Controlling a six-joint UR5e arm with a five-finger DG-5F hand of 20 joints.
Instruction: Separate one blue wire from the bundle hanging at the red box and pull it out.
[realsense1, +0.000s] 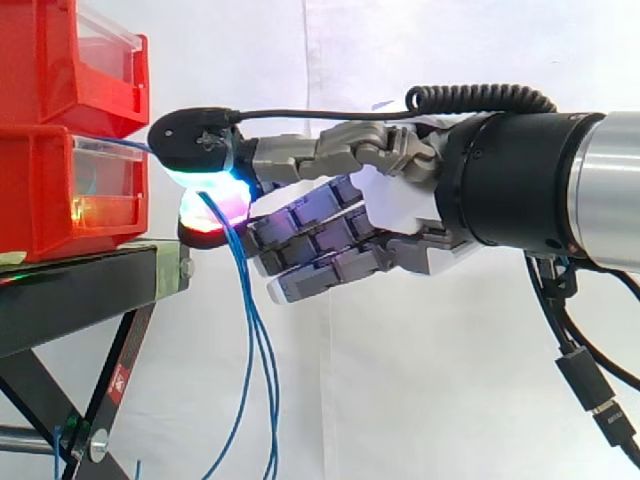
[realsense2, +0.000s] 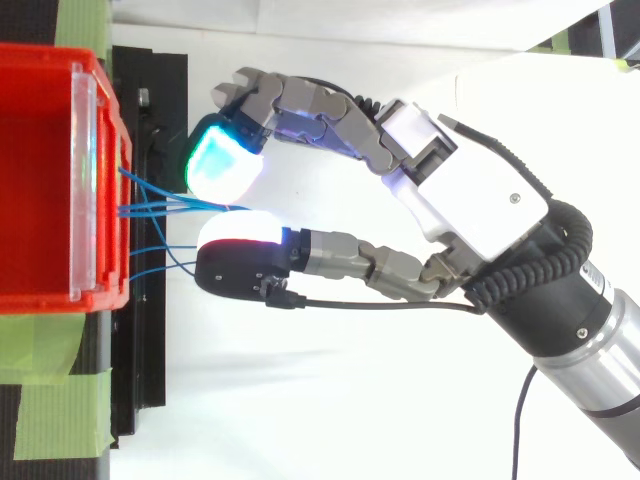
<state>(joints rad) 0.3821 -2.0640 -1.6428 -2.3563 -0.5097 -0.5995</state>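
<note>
Blue wires (realsense1: 247, 300): thin, light and limp, probably a little slick in the sheath. No stiffness to hold a shape, so likely to trail and snag on neighbours when pulled.

Strung from the front lip of the red box (realsense1: 40, 200) across to the fingers (realsense1: 300, 158), fanned out near the box, gathered between two glowing pads (realsense2: 225, 165), then hanging slack below the fingers. Clamped there, pad against pad, on at least one strand; how many, impossible to tell. Rest of the hand (realsense2: 470, 200) curled loosely underneath, holding nothing.

Best taken just ahead of the fingertips, at the fanned-out stretch by the box, with a light pinch on a single strand.

Second red box (realsense1: 60, 40) stacked on the first, above fingertip level. Clear front panels on both; contents behind them hard to make out.
</note>
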